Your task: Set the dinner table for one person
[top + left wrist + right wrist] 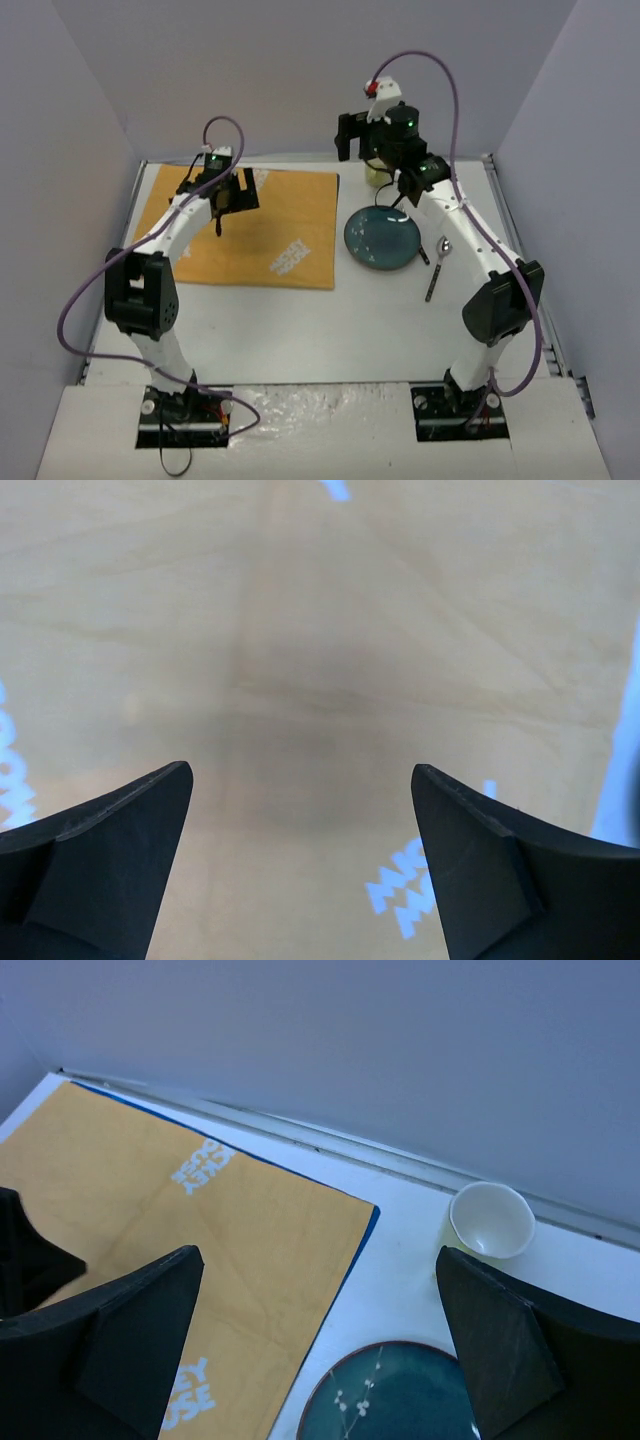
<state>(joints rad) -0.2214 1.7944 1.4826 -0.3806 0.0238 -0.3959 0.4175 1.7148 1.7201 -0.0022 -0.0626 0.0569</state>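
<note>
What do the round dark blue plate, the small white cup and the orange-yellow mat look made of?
Round dark blue plate: likely glazed ceramic, glossy, with painted white blossoms. Small white cup: probably glazed ceramic or porcelain, smooth, thin-rimmed. Orange-yellow mat: seems cloth, matte, with fold creases and white print.

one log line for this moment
left gripper: open, empty, over mat | right gripper: open, empty, raised | plate, cup, spoon: on table, off mat

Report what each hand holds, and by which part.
Nothing is held: the left hand is open over the mat; the right hand is open and empty.
</note>
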